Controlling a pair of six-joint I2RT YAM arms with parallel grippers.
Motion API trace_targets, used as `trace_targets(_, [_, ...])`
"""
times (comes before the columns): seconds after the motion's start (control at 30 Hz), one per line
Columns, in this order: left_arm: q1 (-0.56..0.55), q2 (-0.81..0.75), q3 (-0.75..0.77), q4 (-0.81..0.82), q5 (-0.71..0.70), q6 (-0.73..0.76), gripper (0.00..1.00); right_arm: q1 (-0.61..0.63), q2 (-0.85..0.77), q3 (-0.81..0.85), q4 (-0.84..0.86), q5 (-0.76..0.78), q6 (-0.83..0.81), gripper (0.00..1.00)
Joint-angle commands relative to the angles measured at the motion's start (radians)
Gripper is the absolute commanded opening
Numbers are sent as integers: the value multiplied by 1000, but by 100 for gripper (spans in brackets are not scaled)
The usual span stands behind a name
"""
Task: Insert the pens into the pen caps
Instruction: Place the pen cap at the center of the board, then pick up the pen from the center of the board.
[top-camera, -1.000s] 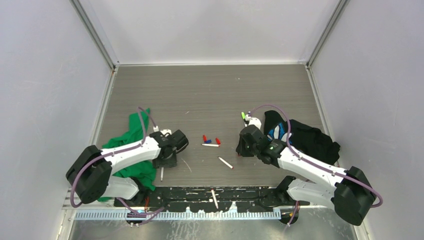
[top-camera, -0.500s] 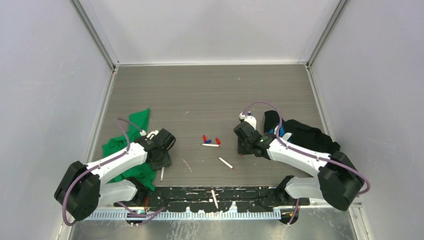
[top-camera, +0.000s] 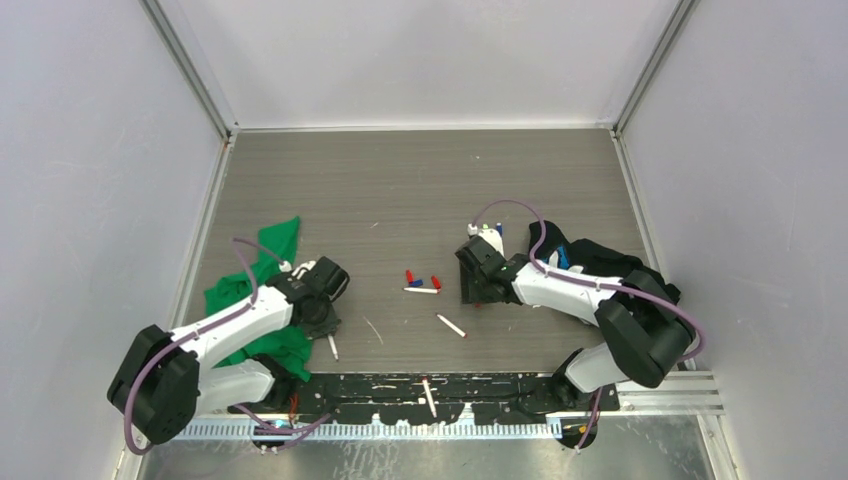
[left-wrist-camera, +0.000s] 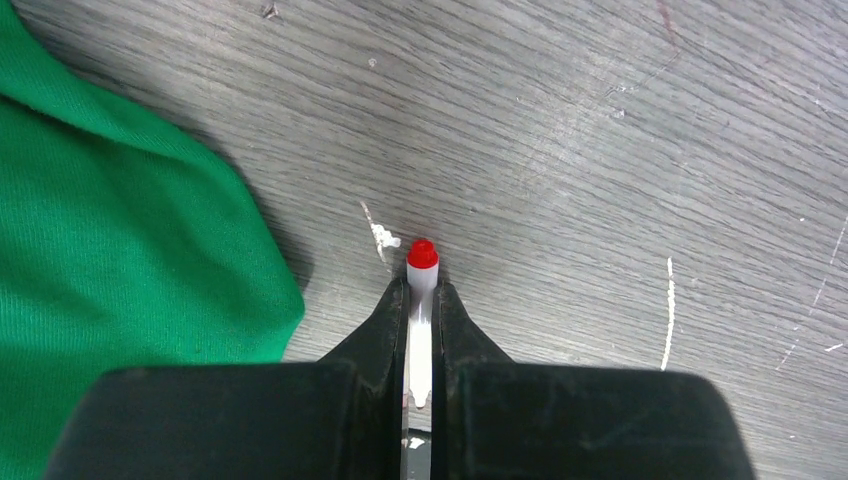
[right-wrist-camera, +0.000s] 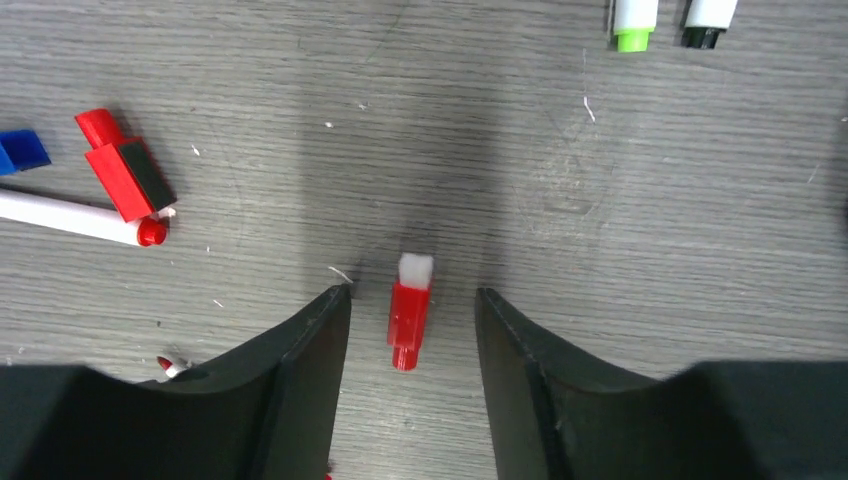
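The left arm reaches out low from its base, forearm angled toward the centre and wrist tipped down over the surface (top-camera: 400, 190). The left end effector (left-wrist-camera: 421, 292) is pinched narrow on a slim white pen (left-wrist-camera: 420, 335), whose rounded red tip pokes out just past the black, tapered fingers. Just left of it lies a green cloth (left-wrist-camera: 120, 230), a fine ribbed knit with a soft curved edge. The surface is grey wood-grain laminate, scratched and flecked with white.

At the centre sit a blue cap (right-wrist-camera: 22, 150), a blocky red cap (right-wrist-camera: 125, 172) and a red-tipped pen (right-wrist-camera: 60, 215), the blocky red cap touching that pen near its tip.

The right arm is folded at the elbow, forearm pointing left, wrist low. The right end effector (right-wrist-camera: 412, 296) stands wide and grips nothing. Between its fingers, touching neither, lies a short red cap (right-wrist-camera: 406, 330) with a square white end. Farther right, a lime-tipped pen (right-wrist-camera: 632, 18) and a black-tipped pen (right-wrist-camera: 708, 18) lie side by side. A black cloth (top-camera: 615, 268) lies crumpled beside the right arm.
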Motion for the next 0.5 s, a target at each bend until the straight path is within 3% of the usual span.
trace_targets(0.0, [2,-39,-44,53,66,-40,0,-4,-40,18,22,23,-9,61])
trace_targets(0.07, [2,-79,-37,59,94,-55,0,-4,-69,23,8,21,-23,67])
trace_targets(0.2, [-4,-161,-17,109,187,-122,1,21,-185,13,46,-116,-75,68])
trace_targets(0.37, [-55,-218,6,219,244,-267,0,95,-338,-99,339,-486,-35,69])
trace_targets(0.47, [-112,-210,38,263,239,-325,0,188,-337,-131,449,-521,27,68])
